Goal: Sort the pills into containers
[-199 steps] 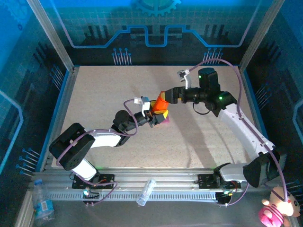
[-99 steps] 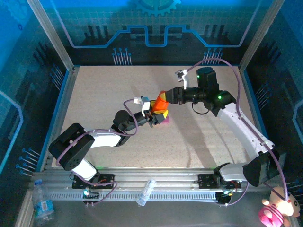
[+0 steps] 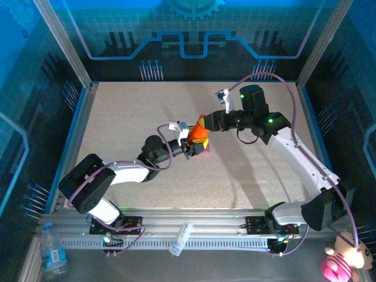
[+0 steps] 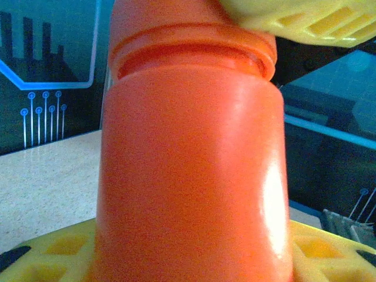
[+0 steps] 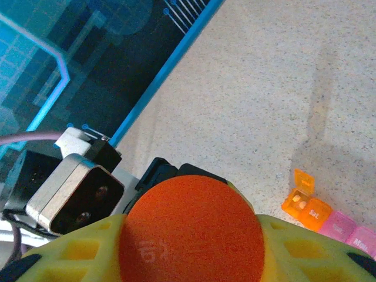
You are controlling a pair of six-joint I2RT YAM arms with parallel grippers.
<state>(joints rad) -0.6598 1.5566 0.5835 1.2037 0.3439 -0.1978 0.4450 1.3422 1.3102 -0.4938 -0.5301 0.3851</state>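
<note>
We see both arms meeting near the middle of the tabletop (image 3: 129, 117), a little toward its far edge. The left gripper (image 3: 194, 145) is clamped on the body of an orange pill bottle (image 4: 188, 176); in the left wrist view its yellow fingers (image 4: 53, 252) sit on either side of the bottle's lower part, pressed against it. The right gripper (image 3: 203, 124) comes in from the right side and pinches the bottle's cap (image 5: 191, 235). In the right wrist view its yellow fingers (image 5: 294, 247) hug the round orange top on both sides, and faint embossed lettering shows on the cap. The bottle's base is held well above the tabletop. The containers (image 5: 326, 214) lie flat on the tabletop just beside the bottle, on its near-right side in the top view, where we catch them as a pink bit (image 3: 207, 150). From the right wrist they read as a strip of joined small boxes, orange at one end and pink at the other, running off the frame edge. The end orange box has its lid flipped up, with small pale pills inside. The left arm's wrist camera (image 5: 73, 197) shows just behind the cap. A clear tube (image 3: 181, 238) lies on the rail at the near edge, between the two bases.
</note>
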